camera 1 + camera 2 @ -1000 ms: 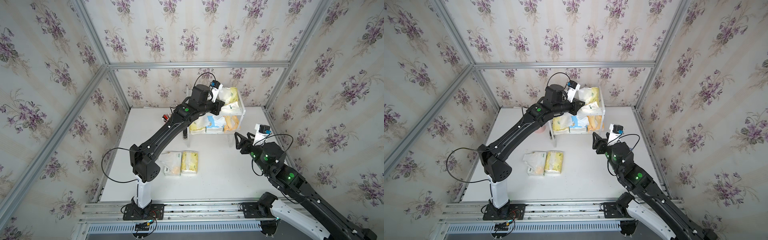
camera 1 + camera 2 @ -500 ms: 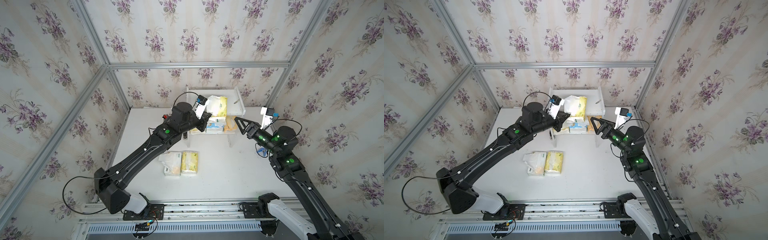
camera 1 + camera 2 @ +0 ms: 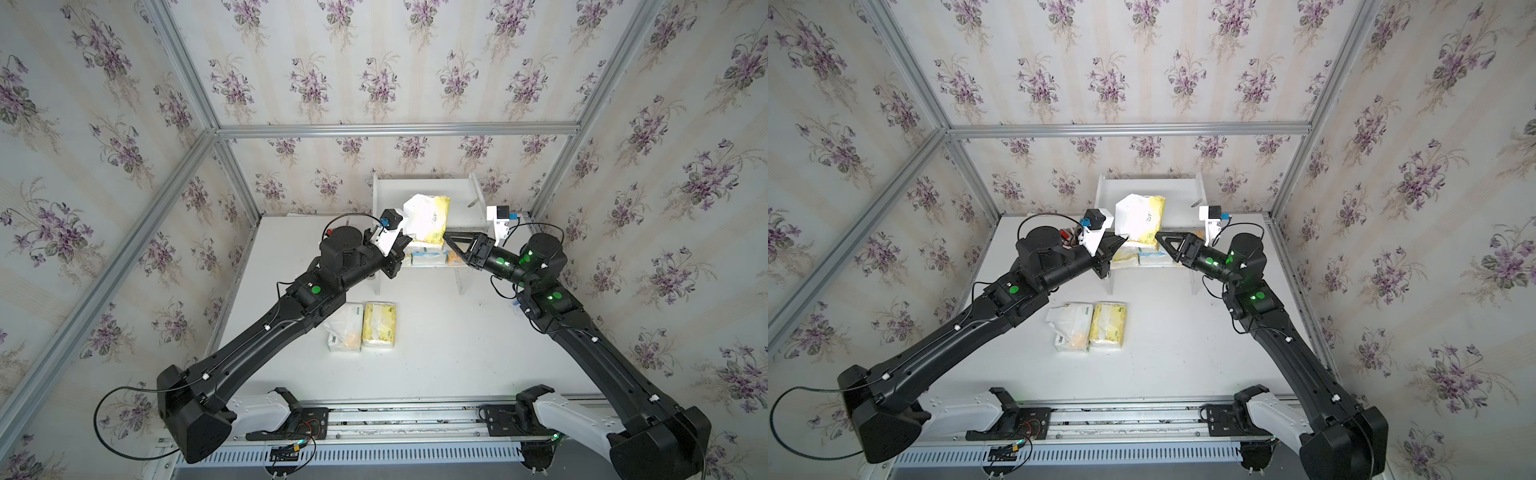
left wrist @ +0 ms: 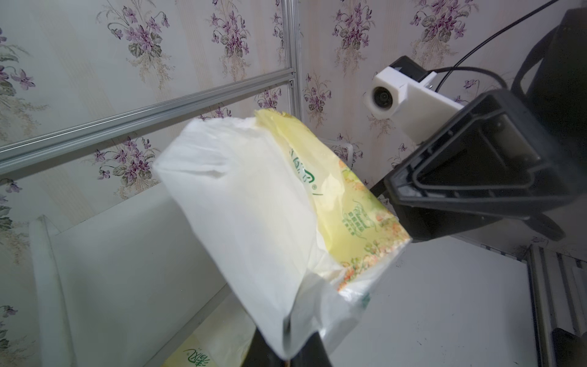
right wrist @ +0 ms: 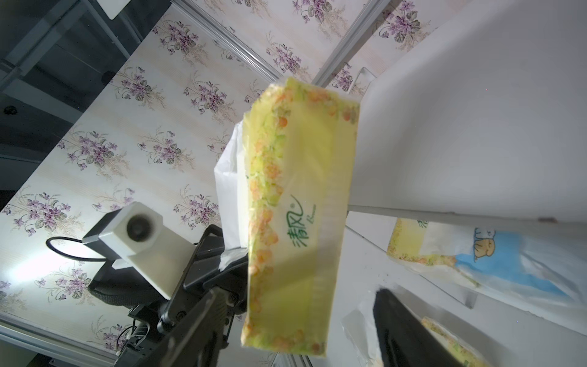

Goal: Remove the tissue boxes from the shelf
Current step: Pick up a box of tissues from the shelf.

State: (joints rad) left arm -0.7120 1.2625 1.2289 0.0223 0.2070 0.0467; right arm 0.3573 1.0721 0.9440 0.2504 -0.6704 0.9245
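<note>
A yellow tissue pack (image 3: 430, 218) (image 3: 1142, 220) hangs in the air in front of the white shelf (image 3: 461, 191) (image 3: 1183, 191). My left gripper (image 3: 405, 241) (image 4: 287, 346) is shut on its white tissue and wrapper. My right gripper (image 3: 451, 243) (image 5: 300, 292) stands open, a finger on each side of the pack's (image 5: 295, 222) lower end, neither touching it. On the lower board lie a yellow pack (image 5: 409, 241), a blue pack (image 5: 495, 263) and an orange one (image 3: 454, 258). A white pack (image 3: 343, 330) and a yellow pack (image 3: 379, 324) lie side by side on the table.
The shelf stands against the back wall, between the aluminium frame posts. Red-tipped pens (image 3: 1068, 237) show behind my left wrist. Both forearms cross the table towards the shelf front, and the two table packs lie to the right of my left forearm.
My left gripper has pulled the yellow pack off the upper board, forward. My right arm has moved up a little at the shelf front and reached the pack.
</note>
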